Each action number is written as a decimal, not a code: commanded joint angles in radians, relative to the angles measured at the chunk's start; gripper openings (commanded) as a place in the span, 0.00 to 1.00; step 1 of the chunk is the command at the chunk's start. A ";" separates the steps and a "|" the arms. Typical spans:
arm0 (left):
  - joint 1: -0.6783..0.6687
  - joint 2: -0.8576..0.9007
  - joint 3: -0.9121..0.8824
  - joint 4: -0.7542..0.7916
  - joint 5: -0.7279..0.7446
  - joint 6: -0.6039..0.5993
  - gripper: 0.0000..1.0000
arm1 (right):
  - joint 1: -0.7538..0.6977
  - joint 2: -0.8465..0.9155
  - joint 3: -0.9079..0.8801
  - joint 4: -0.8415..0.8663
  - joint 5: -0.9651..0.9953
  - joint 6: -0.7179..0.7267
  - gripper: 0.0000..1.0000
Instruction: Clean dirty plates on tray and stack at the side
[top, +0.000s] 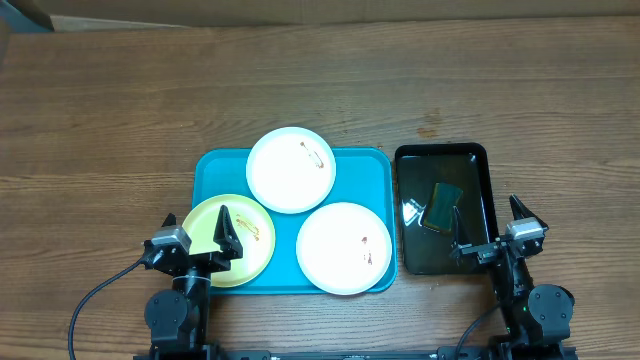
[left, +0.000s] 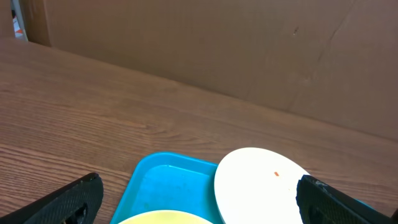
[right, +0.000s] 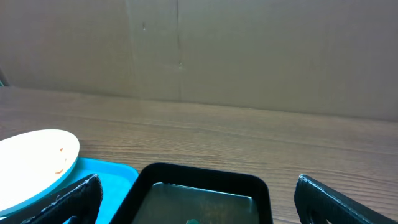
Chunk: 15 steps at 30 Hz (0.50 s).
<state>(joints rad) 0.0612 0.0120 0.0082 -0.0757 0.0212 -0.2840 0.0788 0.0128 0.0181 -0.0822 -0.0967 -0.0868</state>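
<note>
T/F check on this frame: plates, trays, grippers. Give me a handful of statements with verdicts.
1. A pale yellow plate and two white plates lie on the turquoise tray. True.
2. The sponge lies on the turquoise tray. False: it lies in the black tray.
3. The left gripper and right gripper are both open, holding nothing. True.
4. The pale yellow plate is nearest the black tray. False: a white plate is; the yellow one sits at the opposite end.

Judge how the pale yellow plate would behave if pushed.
The yellow plate looks thin and rigid: probably light, sliding rather than bending. It overhangs the left rim of the turquoise tray, so a push might rock it.
</note>
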 joint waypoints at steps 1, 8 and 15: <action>0.004 -0.006 -0.003 -0.002 -0.006 0.019 1.00 | 0.000 -0.008 -0.010 0.005 0.005 -0.008 1.00; 0.004 -0.006 -0.003 -0.002 -0.006 0.019 1.00 | 0.000 -0.008 -0.010 0.005 0.005 -0.007 1.00; 0.004 -0.006 -0.003 -0.002 -0.006 0.019 1.00 | 0.000 -0.008 -0.010 0.005 0.005 -0.008 1.00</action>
<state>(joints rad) 0.0612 0.0120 0.0082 -0.0757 0.0212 -0.2844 0.0784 0.0128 0.0181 -0.0822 -0.0963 -0.0872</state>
